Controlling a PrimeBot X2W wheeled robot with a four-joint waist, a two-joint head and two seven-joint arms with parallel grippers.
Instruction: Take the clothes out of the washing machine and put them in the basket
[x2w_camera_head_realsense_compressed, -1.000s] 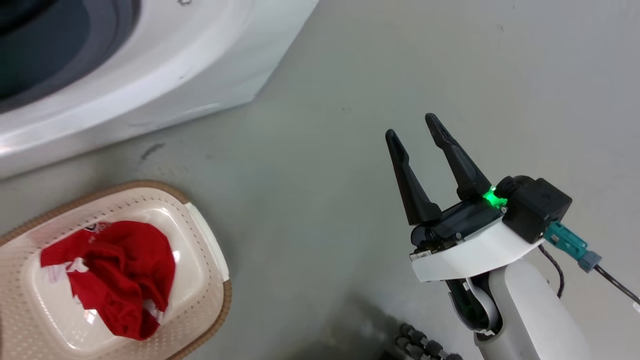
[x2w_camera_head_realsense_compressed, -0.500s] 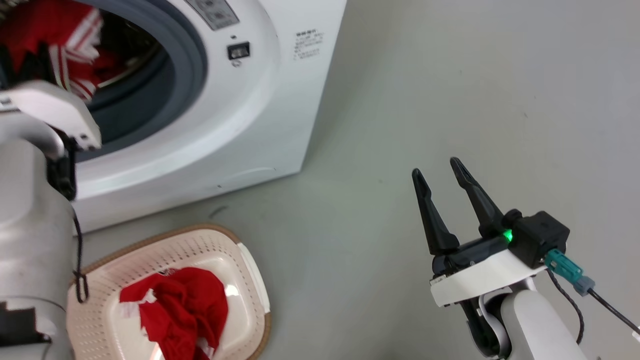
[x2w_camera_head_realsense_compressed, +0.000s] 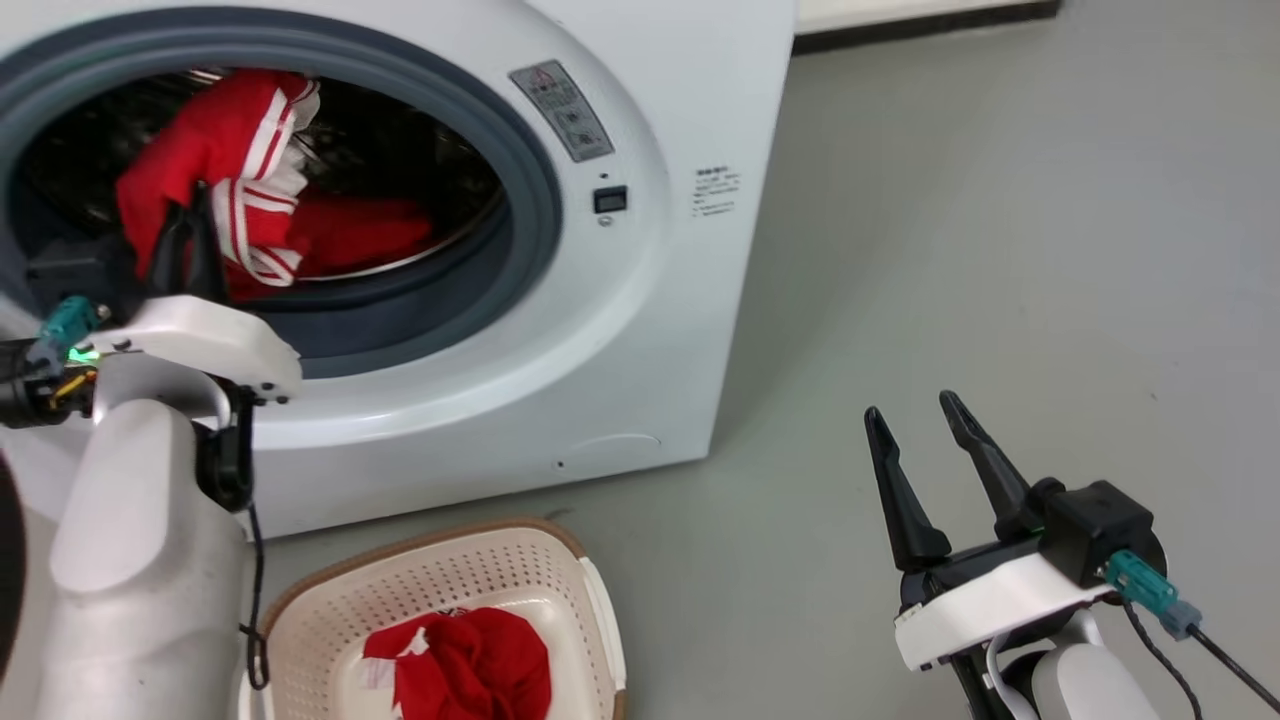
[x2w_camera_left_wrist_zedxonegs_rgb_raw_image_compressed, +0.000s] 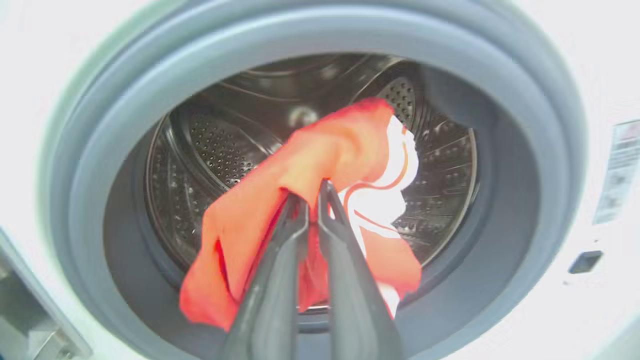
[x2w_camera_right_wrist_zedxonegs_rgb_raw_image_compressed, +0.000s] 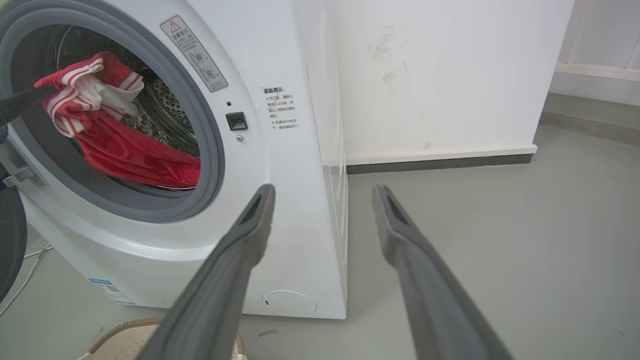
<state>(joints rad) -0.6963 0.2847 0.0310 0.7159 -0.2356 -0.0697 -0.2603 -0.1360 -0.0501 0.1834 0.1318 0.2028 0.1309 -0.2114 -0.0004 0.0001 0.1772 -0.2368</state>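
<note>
The robot's left gripper (x2w_camera_left_wrist_zedxonegs_rgb_raw_image_compressed: 312, 192) pinches its two dark fingers on a fold of a red, white-striped garment (x2w_camera_head_realsense_compressed: 225, 150) in the mouth of the washing machine (x2w_camera_head_realsense_compressed: 620, 330). It holds the cloth above the drum (x2w_camera_left_wrist_zedxonegs_rgb_raw_image_compressed: 220, 145) floor, apparently so it can pass over the grey porthole ring (x2w_camera_head_realsense_compressed: 520, 200) without snagging. A red tail drapes toward the drum's front lip.

Below, on the floor (x2w_camera_head_realsense_compressed: 1000, 250) just in front of the machine's lower front edge, the basket (x2w_camera_head_realsense_compressed: 420, 545) stands with another red garment (x2w_camera_head_realsense_compressed: 470, 670) crumpled at its middle. It seems to be set close to keep the carry short. The right gripper (x2w_camera_head_realsense_compressed: 912, 410) hovers over bare floor off the machine's right corner, fingers spread and empty, seemingly parked out of the way.

Compared with the head view a second ago, the camera has swung upward. The porthole, then cut off at the top left corner, now shows nearly whole, and the left arm and its held garment have come into frame. The basket's load looks unchanged, and the right gripper's spread is the same.
</note>
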